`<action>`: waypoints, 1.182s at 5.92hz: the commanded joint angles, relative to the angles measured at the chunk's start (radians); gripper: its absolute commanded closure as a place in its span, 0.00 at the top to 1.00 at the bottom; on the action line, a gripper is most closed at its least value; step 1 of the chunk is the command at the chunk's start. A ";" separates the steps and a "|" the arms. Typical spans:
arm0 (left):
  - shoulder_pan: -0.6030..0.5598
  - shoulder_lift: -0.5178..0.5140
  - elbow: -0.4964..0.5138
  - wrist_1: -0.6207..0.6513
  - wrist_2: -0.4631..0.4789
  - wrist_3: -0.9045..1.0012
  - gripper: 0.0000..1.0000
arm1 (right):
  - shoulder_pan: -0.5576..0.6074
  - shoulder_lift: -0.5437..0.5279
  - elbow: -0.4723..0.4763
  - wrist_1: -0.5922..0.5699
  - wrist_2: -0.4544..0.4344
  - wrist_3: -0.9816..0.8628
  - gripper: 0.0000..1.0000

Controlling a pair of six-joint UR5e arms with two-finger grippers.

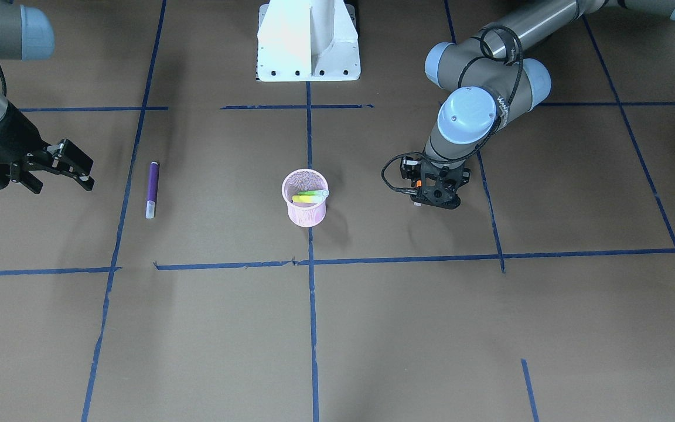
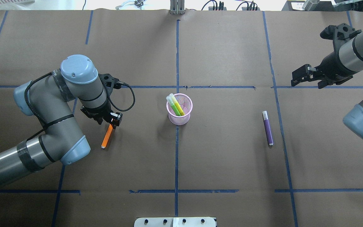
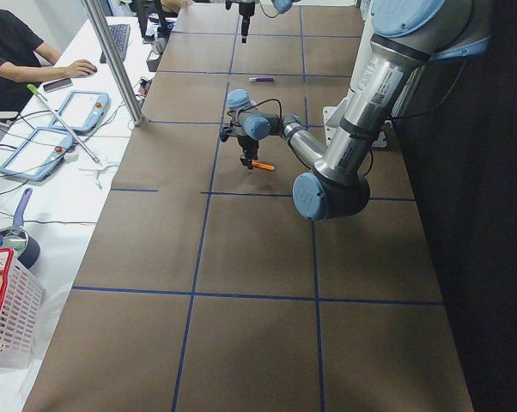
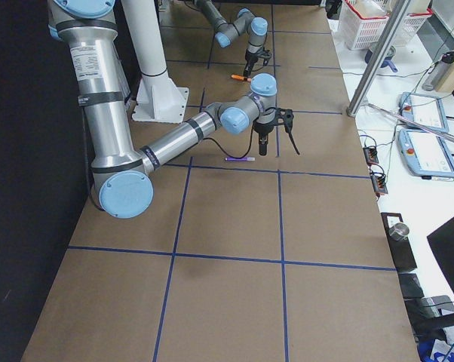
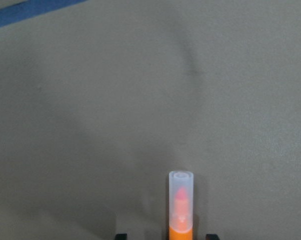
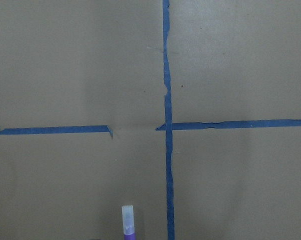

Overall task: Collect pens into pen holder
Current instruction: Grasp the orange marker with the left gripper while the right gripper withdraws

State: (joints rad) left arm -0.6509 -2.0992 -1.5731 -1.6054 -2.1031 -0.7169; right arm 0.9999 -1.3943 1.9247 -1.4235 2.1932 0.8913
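One purple pen (image 2: 267, 127), cap end forward

Robotics lab: brown-papered table (image 2: 232, 157), blue tape grid (image 2: 176, 157), teach pendants (image 3: 78, 110) (operator (image 3: 9, 51) seated alongside).

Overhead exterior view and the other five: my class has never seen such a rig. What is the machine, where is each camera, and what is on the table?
This is a two-armed robot at a paper-covered table. One camera looks down from behind it, one faces it, two watch from the table's ends, and one sits on each wrist. A pink pen holder stands mid-table with two yellow-green pens inside. A purple pen lies loose; the right end effector hangs open, apart from it. The left end effector straddles an orange pen; whether it grips is unclear.
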 commanded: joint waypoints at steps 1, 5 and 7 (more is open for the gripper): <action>0.000 -0.028 0.036 -0.001 0.000 0.017 0.56 | -0.001 0.000 0.000 0.000 -0.007 0.005 1.00; -0.003 -0.027 0.035 -0.001 -0.003 0.028 0.00 | -0.004 0.003 0.000 0.000 -0.009 0.030 1.00; -0.018 -0.041 -0.058 -0.008 0.004 0.011 0.00 | -0.004 0.003 0.003 0.002 -0.009 0.032 1.00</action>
State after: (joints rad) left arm -0.6608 -2.1328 -1.5810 -1.6095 -2.1042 -0.6944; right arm 0.9957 -1.3915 1.9264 -1.4231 2.1844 0.9222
